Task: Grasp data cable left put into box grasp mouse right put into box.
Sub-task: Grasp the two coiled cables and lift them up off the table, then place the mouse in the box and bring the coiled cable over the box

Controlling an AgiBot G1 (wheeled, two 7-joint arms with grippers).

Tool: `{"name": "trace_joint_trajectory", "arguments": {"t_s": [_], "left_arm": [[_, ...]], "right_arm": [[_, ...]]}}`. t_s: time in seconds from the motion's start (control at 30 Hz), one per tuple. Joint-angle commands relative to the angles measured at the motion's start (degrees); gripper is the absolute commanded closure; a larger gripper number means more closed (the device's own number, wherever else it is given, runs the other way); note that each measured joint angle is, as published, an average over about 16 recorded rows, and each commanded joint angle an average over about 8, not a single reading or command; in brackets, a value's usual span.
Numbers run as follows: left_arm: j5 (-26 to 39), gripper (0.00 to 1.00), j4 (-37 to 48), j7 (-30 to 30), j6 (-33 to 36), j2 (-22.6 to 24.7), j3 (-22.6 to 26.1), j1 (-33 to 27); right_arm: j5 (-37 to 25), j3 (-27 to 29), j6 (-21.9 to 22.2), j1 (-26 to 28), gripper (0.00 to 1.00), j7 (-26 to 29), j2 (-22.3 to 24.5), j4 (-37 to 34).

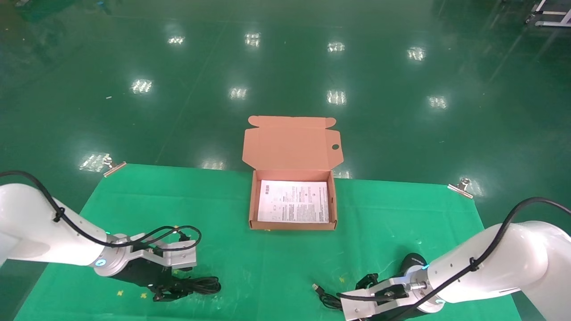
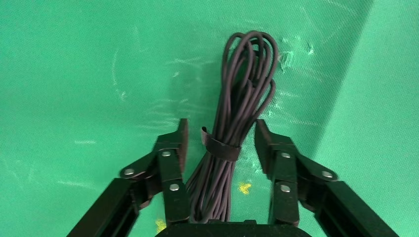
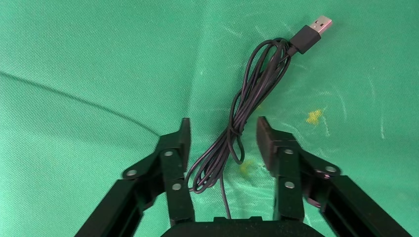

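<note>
Straddling their targets, both arms sit low on the green cloth worktop [image 1: 276, 276], fingers spread wide, nothing gripped.

An open orange cardboard box [image 1: 332, 200] with a printed sheet waits mid-worktop. The left end effector [image 2: 221, 143] brackets the strapped cable [image 2: 247, 89]; its limp loops could snag the box wall. The right end effector [image 3: 222, 143] brackets only the mouse [image 1: 411, 264] cord [image 3: 247, 103], so closing there might drag the mouse.
</note>
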Motion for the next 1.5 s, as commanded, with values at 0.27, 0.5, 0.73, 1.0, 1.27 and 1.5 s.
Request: {"name": "trace_joint_trajectory", "arguments": {"t_s": [0.27,0.5,0.73,1.0,1.27,1.5], "left_arm": [[0.03,1.0,-0.15,-0.05,0.05,-0.04,0.03,0.03],[0.04,1.0,-0.2,-0.08,0.06,-0.06,0.04,0.04],[0.05,1.0,-0.24,-0.1,0.07,-0.08,0.04,0.04],[0.23,1.0,-0.4,0.06,0.06,-0.08,0.13,-0.12],[0.9,1.0,-2.65,0.93,0.82,-1.43,0.27,-2.31],[2.34,1.0,-7.8,-1.2,-0.46,-4.26,0.0,-5.77]], "right_arm": [[0.08,0.05,-0.06,0.04,1.0,0.04,0.05,0.07],[0.12,0.07,-0.08,0.07,1.0,0.06,0.08,0.1],[0.16,0.1,-0.12,0.09,1.0,0.08,0.11,0.13],[0.09,0.06,-0.32,0.26,1.0,0.12,0.07,0.21],[1.22,1.77,-1.22,3.05,1.0,2.0,2.21,2.98],[1.47,5.03,0.22,7.36,1.0,5.25,6.93,6.14]]}}
